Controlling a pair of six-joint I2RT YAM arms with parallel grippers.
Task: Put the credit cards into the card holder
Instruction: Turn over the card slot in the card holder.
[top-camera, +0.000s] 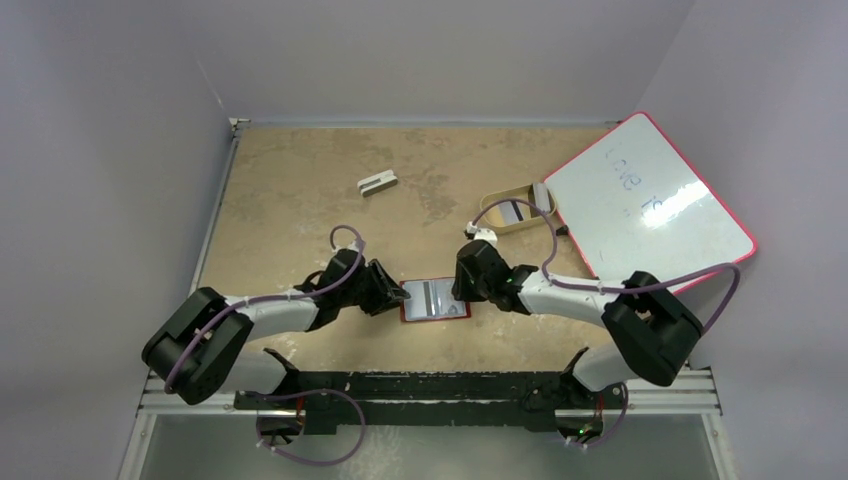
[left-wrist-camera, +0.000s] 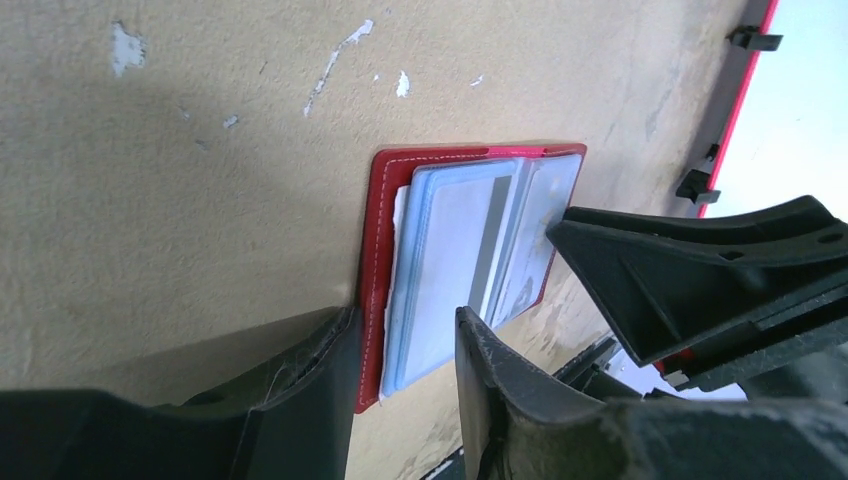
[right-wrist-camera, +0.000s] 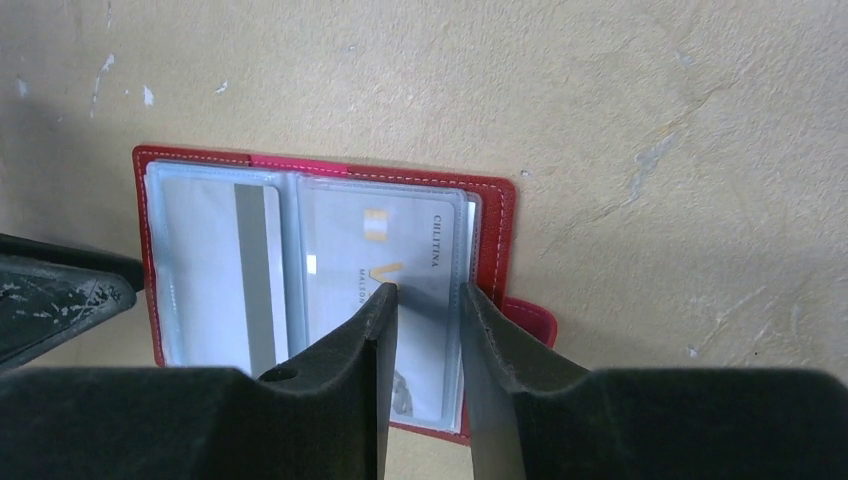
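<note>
The card holder (top-camera: 436, 301) lay open and flat on the table (top-camera: 300, 200) between both grippers, with a striped grey card (right-wrist-camera: 215, 270) and a printed card (right-wrist-camera: 400, 240) in its clear sleeves. The left gripper (left-wrist-camera: 405, 330), fingers partly apart, bracketed the holder's edge. The right gripper (right-wrist-camera: 427, 295), narrowly parted, sat over the printed card and held nothing visible.

card holder (right-wrist-camera: 505, 225): red leather-look cover, pale stitching, clear glossy plastic sleeves inside; credit cards (right-wrist-camera: 210, 270) in them are smooth pale grey plastic, one with a dark matt stripe. table (right-wrist-camera: 650, 120) is rough matt tan board with white chips. right gripper (right-wrist-camera: 425, 292) and left gripper (left-wrist-camera: 405, 318): matt black plastic, scuffed grey at edges; whiteboard (top-camera: 645, 195) glossy, red rim.
</note>
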